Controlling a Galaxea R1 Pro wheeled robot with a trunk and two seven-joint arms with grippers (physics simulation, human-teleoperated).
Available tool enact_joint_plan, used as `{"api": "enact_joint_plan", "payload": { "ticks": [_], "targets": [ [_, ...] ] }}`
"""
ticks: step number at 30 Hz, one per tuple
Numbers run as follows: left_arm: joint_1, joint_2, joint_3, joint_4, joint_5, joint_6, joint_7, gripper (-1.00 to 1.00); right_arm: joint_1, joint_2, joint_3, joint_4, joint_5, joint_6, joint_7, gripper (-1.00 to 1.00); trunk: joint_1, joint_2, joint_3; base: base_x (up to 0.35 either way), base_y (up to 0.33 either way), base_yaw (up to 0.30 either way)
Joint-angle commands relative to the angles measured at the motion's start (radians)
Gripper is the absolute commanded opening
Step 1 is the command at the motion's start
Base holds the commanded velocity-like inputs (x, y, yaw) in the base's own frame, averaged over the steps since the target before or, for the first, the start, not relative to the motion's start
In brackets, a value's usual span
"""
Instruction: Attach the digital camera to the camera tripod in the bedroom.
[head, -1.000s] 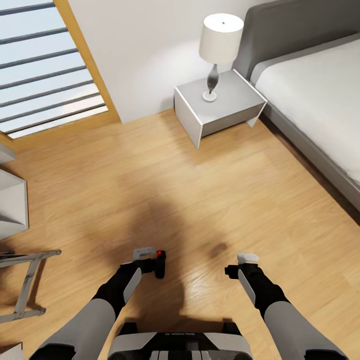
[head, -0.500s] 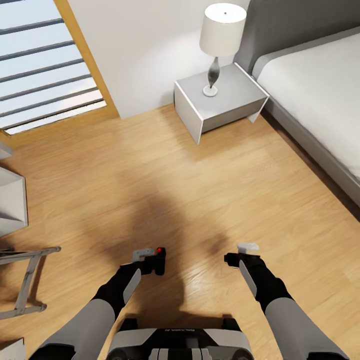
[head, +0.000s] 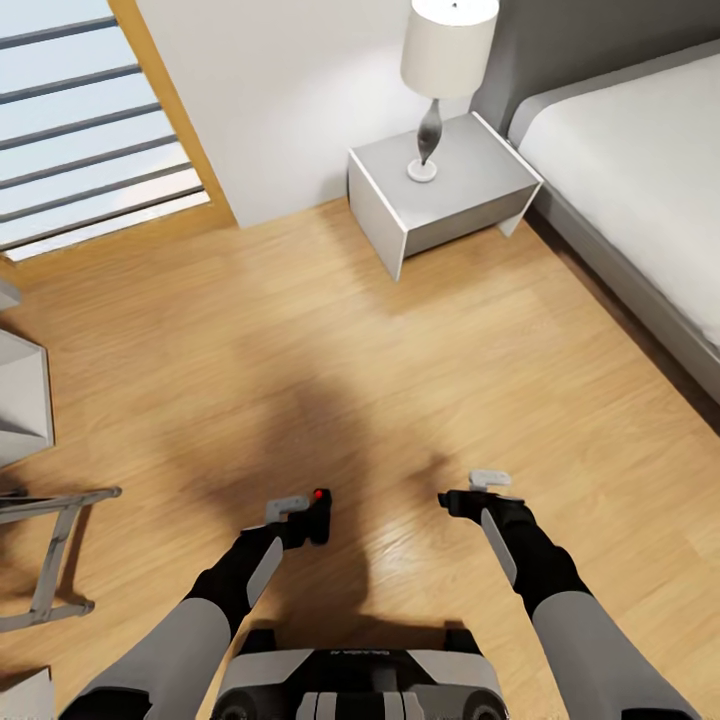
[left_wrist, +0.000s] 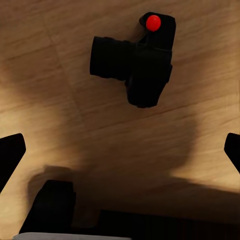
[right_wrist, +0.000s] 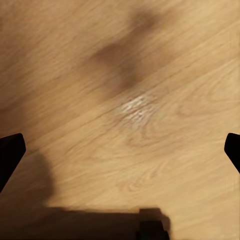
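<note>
Nightstand (head: 455, 190) and bed (head: 640, 190) have slid up the head view since earlier. Left pincer (head: 300, 515) is open and empty near the digital camera (head: 318, 515) on the floor (head: 400, 360); right pincer (head: 478, 490) gapes wide, holding nothing.

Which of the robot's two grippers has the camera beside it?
The left gripper: the digital camera sits right at its tip, while the right gripper faces wood floor.
</note>
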Motion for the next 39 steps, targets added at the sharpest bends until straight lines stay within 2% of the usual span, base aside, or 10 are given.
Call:
{"api": "enact_joint_plan", "payload": {
  "ticks": [1, 39],
  "targets": [
    [0.000, 0.000, -0.002, -0.002, 0.010, 0.004, 0.007, 1.00, 0.000, 0.000, -0.003, -0.002, -0.005, 0.004, 0.002, 1.00, 0.000, 0.000, -0.002, 0.000, 0.000, 0.000],
    [0.000, -0.003, -0.001, -0.002, 0.010, 0.003, 0.009, 1.00, 0.000, -0.001, -0.003, -0.001, -0.004, -0.003, 0.002, 1.00, 0.000, 0.000, -0.063, 0.000, 0.000, 0.000]
  ]
}}
